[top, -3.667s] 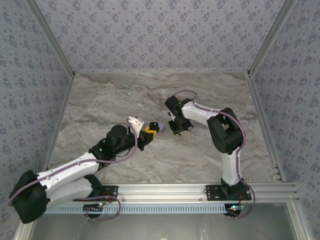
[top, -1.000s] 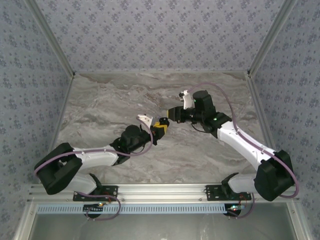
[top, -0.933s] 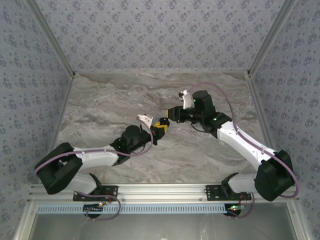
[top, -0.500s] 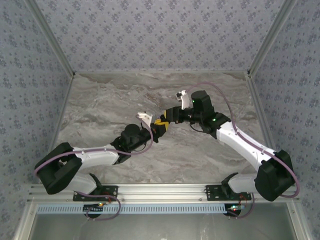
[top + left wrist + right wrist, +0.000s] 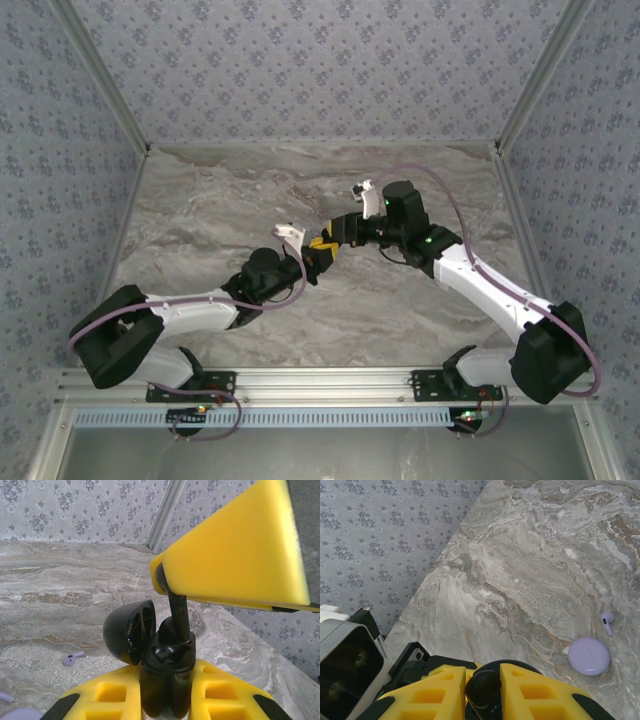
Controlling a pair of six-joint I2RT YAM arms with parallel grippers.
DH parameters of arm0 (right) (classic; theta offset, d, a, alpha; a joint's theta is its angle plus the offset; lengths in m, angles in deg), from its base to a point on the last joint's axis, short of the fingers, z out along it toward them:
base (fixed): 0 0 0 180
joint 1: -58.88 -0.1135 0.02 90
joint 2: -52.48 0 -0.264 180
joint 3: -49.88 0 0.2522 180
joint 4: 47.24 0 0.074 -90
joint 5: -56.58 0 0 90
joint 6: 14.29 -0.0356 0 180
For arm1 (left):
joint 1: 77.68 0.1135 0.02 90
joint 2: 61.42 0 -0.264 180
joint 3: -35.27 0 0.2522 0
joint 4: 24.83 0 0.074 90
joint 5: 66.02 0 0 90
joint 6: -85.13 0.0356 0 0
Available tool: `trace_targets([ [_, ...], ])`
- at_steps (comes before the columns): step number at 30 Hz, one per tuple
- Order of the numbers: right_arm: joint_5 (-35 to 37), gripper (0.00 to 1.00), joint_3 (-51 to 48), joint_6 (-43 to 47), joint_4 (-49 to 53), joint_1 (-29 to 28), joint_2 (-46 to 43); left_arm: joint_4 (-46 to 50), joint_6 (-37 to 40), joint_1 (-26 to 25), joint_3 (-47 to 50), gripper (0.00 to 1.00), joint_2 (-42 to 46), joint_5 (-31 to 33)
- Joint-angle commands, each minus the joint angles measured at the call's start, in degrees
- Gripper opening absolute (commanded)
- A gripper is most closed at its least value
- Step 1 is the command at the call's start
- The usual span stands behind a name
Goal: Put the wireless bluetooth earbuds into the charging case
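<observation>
Edged closer together and toward 12 o'clock since a second ago. Left end effector (image 5: pixel 320 252) clenched on open charging case (image 5: pixel 165 666), above mid-tabletop (image 5: pixel 200 200). Right end effector (image 5: pixel 342 228) at its 1 o'clock, grasping black earbud (image 5: pixel 178 611), lower end touching the case.

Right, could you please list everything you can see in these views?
case: one, black, lid open, held in the left claw.
earbud: one, black, pinched by the right claw, stem pointing down into the case.
disc: one, lavender, flat on the table.
lavender buds: two, lavender, on the table, one close beside the disc, one farther off.
table: one, grey marbled, under everything.
walls: grey-blue, flower-patterned, around the table.
left claw: one, yellow fingers, shut on the case.
right claw: one, yellow fingers, shut on the earbud.
</observation>
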Motion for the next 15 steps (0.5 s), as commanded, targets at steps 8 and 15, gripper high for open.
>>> trace_targets([
  [8, -0.2, 0.24, 1.5, 0.6, -0.1, -0.5, -1.4, -2.8, -0.8, -0.3, -1.7, 0.17, 2.3, 0.0],
  [15, -0.4, 0.24, 1.5, 0.9, 0.3, -0.6, -1.4, -3.2, -0.8, -0.3, -1.5, 0.17, 2.8, -0.2],
])
